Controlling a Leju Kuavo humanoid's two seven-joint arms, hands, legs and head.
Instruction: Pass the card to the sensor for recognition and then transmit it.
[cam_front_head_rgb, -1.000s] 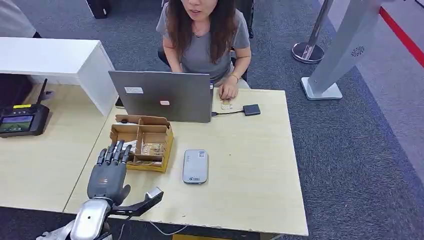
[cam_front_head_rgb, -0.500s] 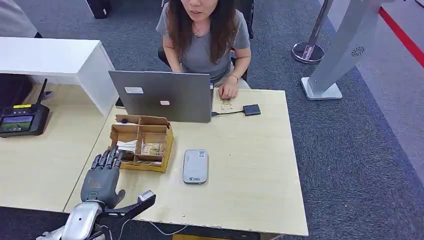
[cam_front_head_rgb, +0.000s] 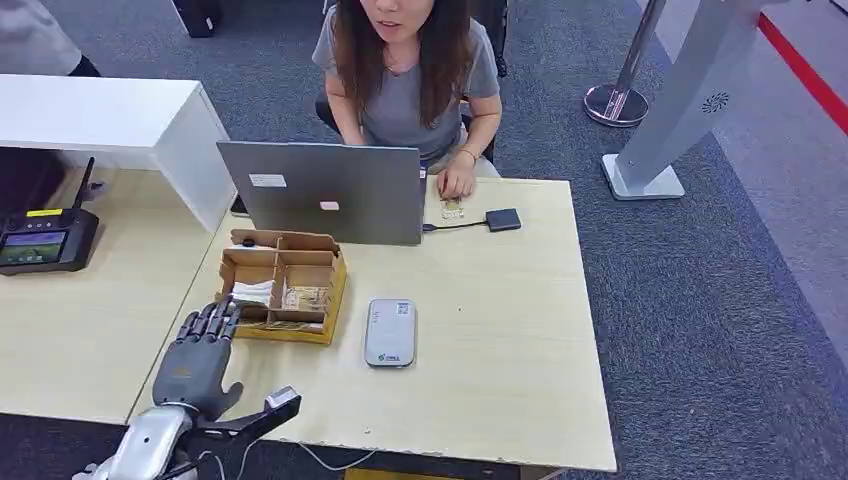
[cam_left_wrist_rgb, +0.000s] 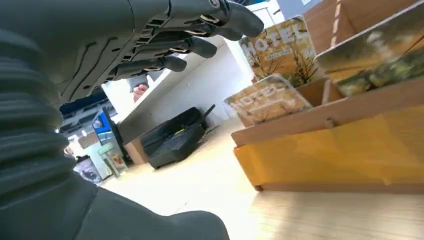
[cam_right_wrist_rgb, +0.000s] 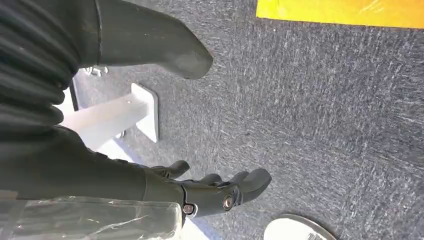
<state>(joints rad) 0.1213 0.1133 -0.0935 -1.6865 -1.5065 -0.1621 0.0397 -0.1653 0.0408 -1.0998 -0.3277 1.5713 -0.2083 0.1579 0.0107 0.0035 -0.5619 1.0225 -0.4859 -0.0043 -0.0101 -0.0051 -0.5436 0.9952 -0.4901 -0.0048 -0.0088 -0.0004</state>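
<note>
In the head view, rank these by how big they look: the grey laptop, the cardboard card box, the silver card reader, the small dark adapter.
Largest to smallest, as seen in the head view:
1. Grey laptop
2. Cardboard card box
3. Silver card reader
4. Small dark adapter
The laptop and the adapter lie farther from the camera, so their true sizes may be understated.

The head view looks from high, forward and down, on the whole light wooden tabletop (cam_front_head_rgb: 500, 330) and the grey carpet floor (cam_front_head_rgb: 720, 300) behind it. The left wrist view sits very low and close behind the left hand (cam_left_wrist_rgb: 165, 45), almost at the tabletop surface, facing the yellow cardboard box with compartments (cam_left_wrist_rgb: 345, 155). Both views share this box (cam_front_head_rgb: 285, 285), near the tabletop's left edge. The right wrist view looks down at the carpet, close behind the right hand (cam_right_wrist_rgb: 210, 192).
</note>
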